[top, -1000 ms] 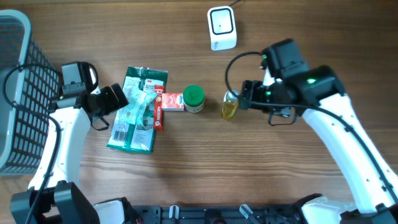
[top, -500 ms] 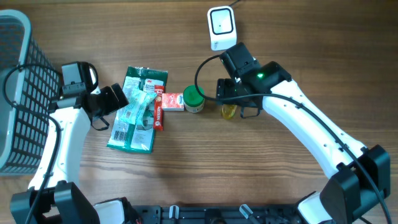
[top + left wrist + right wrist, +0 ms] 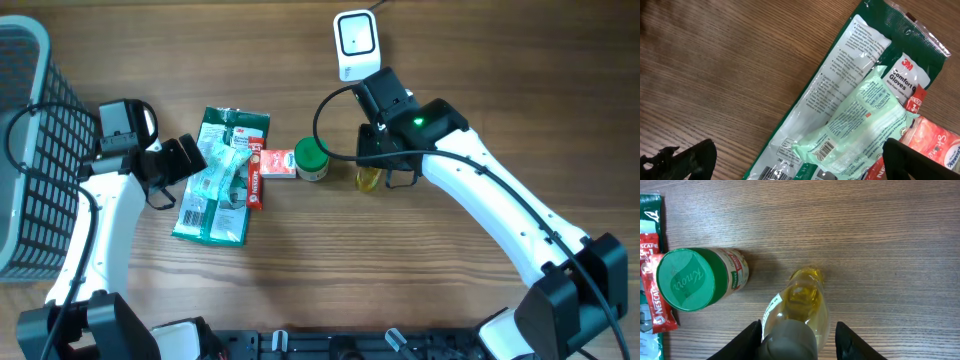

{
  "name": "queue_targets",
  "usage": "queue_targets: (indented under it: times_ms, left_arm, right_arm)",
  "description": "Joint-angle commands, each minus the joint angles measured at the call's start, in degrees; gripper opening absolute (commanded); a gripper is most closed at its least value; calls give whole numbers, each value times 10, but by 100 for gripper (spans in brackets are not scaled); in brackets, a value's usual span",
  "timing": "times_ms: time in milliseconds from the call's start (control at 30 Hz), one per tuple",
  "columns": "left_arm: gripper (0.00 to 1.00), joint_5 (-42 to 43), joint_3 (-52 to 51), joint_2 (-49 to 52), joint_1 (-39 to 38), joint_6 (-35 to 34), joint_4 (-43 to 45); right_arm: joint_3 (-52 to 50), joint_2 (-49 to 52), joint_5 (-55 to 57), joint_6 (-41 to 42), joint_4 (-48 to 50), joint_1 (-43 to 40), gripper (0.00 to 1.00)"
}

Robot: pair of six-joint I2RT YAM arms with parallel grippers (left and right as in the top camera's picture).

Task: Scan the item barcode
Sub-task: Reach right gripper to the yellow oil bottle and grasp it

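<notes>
The small yellow bottle is standing upright on the table just beside the green-lidded jar, pointing its cap straight up into your right gripper, the nearer arm's, whose jaws are straddling it part-open, though you cannot tell whether they are gripping.

The table is wood with a fine lengthwise grain and a dull, satin finish, and the basket is matt grey plastic mesh. The glove packet and the pale green wipes pack lying on it are glossy, crinkled plastic film. The bottle is clear and shiny with a paper-like white label, the jar has a smooth matt green plastic lid, and the scanner is smooth white plastic.
</notes>
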Motion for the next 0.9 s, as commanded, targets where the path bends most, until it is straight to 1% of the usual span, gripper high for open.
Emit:
queue_targets:
  times_ms: [0,67,100,167,233,267,400,467,533,667,700,733,767,833,867]
  left_arm:
    - [100,5,-2,3,-2,12,0]
    - [100,5,-2,3,-2,12,0]
    - [100,5,-2,3,-2,12,0]
    - [100,5,-2,3,-2,12,0]
    - [100,5,-2,3,-2,12,0]
    - [100,5,-2,3,-2,12,0]
    - [100,5,-2,3,-2,12,0]
    - [100,5,-2,3,-2,12,0]
    - [100,5,-2,3,-2,12,0]
    - [100,5,-2,3,-2,12,0]
    - [100,5,-2,3,-2,12,0]
    - [100,5,-2,3,-2,12,0]
    - [100,5,-2,3,-2,12,0]
    - [100,5,-2,3,-2,12,0]
    - [100,5,-2,3,-2,12,0]
  right_arm:
    - [8,0,12,0,-8,1,47]
    - [8,0,13,-5,-12,1,46]
    - [8,0,14,-19,-12,1,44]
    - [10,-2,14,-49,-12,1,37]
    - [16,-4,14,-77,-12,1,34]
    - [20,-5,13,-94,-12,1,30]
    - [29,-17,-15,-177,-12,1,29]
    - [29,-19,-54,-237,-21,1,30]
    - [29,-19,-62,-257,-35,1,30]
    - [29,-19,-62,-257,-44,1,30]
    - [29,-19,-62,-257,-43,1,38]
    - [29,-19,-62,-257,-42,1,65]
    - [29,-19,-62,-256,-41,1,79]
    - [29,-19,-62,-255,-40,1,96]
    - [29,-19,-62,-248,-38,1,100]
